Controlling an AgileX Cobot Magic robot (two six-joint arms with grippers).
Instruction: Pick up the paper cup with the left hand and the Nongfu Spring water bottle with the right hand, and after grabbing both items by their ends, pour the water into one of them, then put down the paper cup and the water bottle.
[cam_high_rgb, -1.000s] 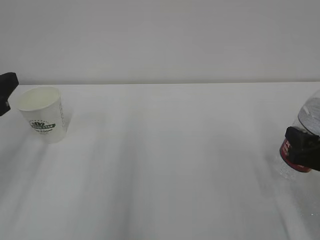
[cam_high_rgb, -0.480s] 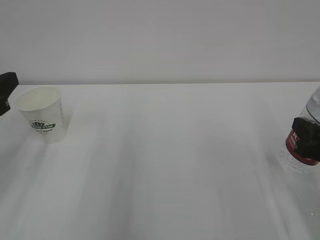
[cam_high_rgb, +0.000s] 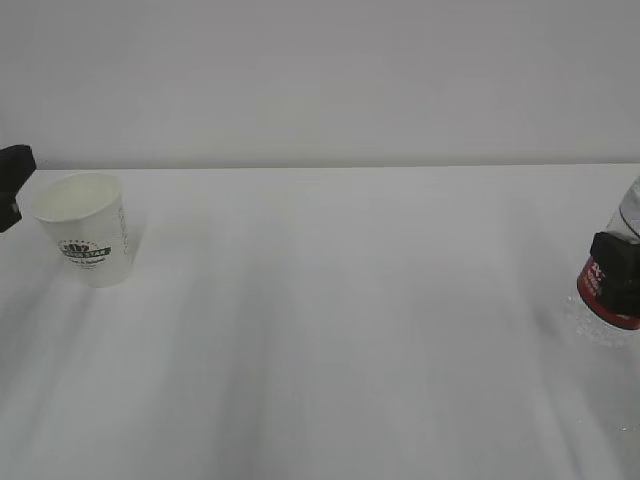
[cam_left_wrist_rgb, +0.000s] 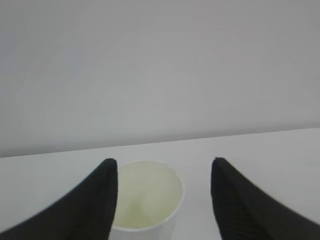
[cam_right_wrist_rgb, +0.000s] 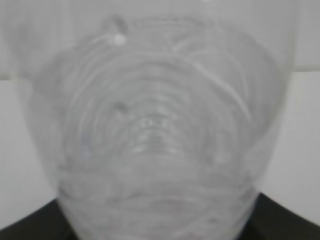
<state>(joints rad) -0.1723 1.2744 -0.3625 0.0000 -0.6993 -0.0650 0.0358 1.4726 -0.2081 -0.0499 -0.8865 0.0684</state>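
Paper cup (cam_high_rgb: 85, 228) stands far left on the worktop (cam_high_rgb: 340, 330); your left jaws are open, still short of it. It's light and crushable, so grip gently. Right jaws clamp the heavier Nongfu Spring water bottle (cam_high_rgb: 612, 295) far right.

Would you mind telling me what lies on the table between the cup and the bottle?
Nothing: in the exterior view the white table is bare all the way from the cup at the left to the bottle at the right edge.
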